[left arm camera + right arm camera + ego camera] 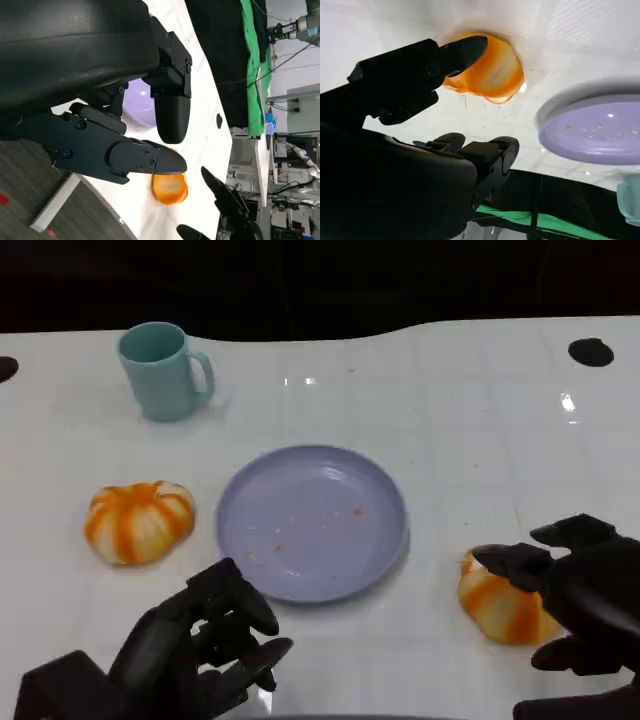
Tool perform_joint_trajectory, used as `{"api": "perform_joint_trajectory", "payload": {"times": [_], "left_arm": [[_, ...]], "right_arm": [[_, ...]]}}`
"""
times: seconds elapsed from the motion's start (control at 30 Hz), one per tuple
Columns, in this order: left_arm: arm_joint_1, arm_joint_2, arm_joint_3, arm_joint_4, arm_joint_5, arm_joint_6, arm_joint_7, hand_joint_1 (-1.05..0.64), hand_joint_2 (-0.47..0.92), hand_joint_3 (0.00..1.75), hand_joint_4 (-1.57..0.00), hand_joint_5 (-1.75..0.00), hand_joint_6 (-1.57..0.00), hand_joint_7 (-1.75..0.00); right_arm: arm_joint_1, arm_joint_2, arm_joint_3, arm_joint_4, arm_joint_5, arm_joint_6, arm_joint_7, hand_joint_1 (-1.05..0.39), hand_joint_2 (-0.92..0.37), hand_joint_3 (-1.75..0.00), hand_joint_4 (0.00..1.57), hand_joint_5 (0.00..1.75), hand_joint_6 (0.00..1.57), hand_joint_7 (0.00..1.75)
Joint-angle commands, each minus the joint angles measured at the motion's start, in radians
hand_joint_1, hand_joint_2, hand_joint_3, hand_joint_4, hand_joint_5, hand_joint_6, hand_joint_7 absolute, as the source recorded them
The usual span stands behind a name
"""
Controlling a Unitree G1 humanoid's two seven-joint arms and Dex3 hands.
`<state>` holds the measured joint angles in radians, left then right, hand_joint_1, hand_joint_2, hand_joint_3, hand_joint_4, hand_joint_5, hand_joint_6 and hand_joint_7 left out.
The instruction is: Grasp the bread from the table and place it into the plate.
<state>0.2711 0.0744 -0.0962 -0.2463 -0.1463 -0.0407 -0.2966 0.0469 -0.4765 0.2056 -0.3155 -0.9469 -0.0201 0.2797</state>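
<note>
The right hand [575,605] hangs spread over the bread [500,605] on the worktop [450,390], fingertip above the crust, not yet clenched. The left hand [200,650] rests empty near the lilac plate [312,522]. A shallow close could roll the rounded loaf away.

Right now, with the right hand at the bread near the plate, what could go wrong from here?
1. The right hand reaches over the bread with its fingers spread; a grip that is not yet firm could let the rounded loaf roll away.
2. The purple plate lies close by; a low carry could clip its rim.
3. A second bread lies on the plate's far side, so one may stay behind.
</note>
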Motion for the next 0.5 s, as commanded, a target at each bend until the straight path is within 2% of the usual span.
{"api": "perform_joint_trajectory", "payload": {"times": [0.03,0.5], "left_arm": [[0.009,0.007,0.001,-0.012,0.002,0.0,0.008,-0.54,0.92,0.23,-0.66,-1.75,-0.45,-1.72],[0.015,0.01,-0.008,-0.021,0.012,-0.001,0.009,-0.54,0.92,0.24,-0.65,-1.75,-0.43,-1.71]], "right_arm": [[-0.035,-0.002,0.026,0.05,-0.032,0.011,-0.023,-0.41,-0.76,-0.01,0.22,0.36,0.38,0.01],[-0.162,0.021,0.123,0.293,-0.052,0.038,-0.077,-0.42,-0.81,-0.01,0.29,0.26,0.43,0.01]]}}
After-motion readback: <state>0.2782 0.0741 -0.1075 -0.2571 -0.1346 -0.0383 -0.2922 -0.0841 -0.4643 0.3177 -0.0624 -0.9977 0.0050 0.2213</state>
